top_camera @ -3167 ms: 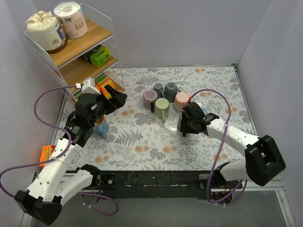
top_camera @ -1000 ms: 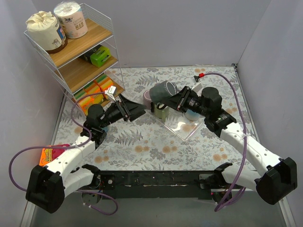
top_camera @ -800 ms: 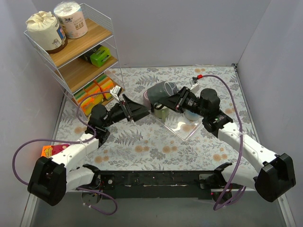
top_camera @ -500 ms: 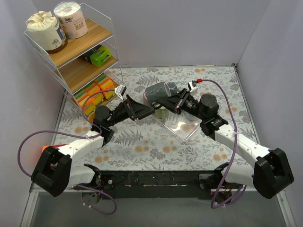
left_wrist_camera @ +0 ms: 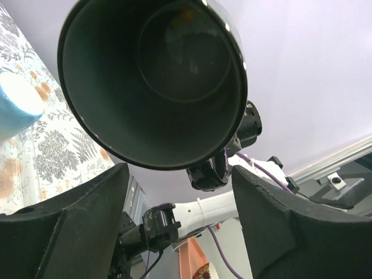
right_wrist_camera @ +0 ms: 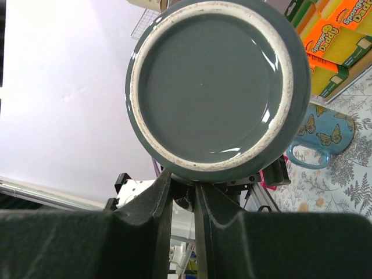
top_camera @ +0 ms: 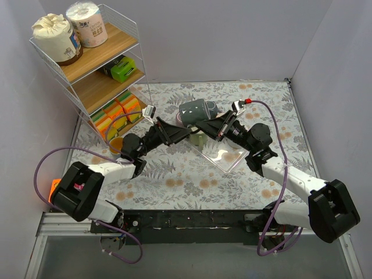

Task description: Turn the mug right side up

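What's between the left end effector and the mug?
Nothing. The left wrist view shows the mug's open mouth straight ahead of the left end effector, with only air between them.

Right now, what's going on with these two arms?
The right end effector holds a dark grey mug in the air, tipped sideways. The left end effector faces the mug's mouth, open, with its fingers near the rim, not gripping. It looks like a mid-air handover.

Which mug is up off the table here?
The dark grey mug, held in the air on its side by the right hand; the green mug sits down below it.
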### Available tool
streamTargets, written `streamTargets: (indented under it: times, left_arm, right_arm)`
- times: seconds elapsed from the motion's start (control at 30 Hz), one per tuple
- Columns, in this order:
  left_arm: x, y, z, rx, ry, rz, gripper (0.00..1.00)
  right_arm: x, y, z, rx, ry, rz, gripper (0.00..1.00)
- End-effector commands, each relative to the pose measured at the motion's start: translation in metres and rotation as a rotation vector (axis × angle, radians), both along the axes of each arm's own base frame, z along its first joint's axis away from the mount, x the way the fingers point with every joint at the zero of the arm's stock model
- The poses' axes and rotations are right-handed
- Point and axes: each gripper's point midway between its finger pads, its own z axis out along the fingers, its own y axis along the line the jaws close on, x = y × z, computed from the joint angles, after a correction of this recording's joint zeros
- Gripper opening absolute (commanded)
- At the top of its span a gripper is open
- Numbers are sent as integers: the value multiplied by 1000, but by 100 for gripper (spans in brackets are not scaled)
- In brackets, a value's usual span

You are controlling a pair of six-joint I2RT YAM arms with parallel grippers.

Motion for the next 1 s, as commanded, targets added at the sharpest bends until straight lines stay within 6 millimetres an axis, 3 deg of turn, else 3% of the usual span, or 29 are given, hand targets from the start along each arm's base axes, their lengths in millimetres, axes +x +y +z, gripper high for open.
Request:
streamTargets:
  times: [0.0,0.23,0.5,0.77,0.97]
  left_arm:
    - [-2,8,45,-241,330,-103,71]
    - [4,3,47,-207,358,-89,64]
    - [4,-1,52,-230,391,-137,57]
    - [8,4,62,-264,442,-116,42]
    - [7,3,71,-291,451,-141,41]
  right_arm:
    - [-18,-6,42,78,-192,15,1]
    - [-24,-4,36,53,-220,35,1]
    - [-25,10,24,-119,-334,93,1]
    - [-26,10,11,-170,-396,78,1]
    - [-29,13,6,-169,-438,76,1]
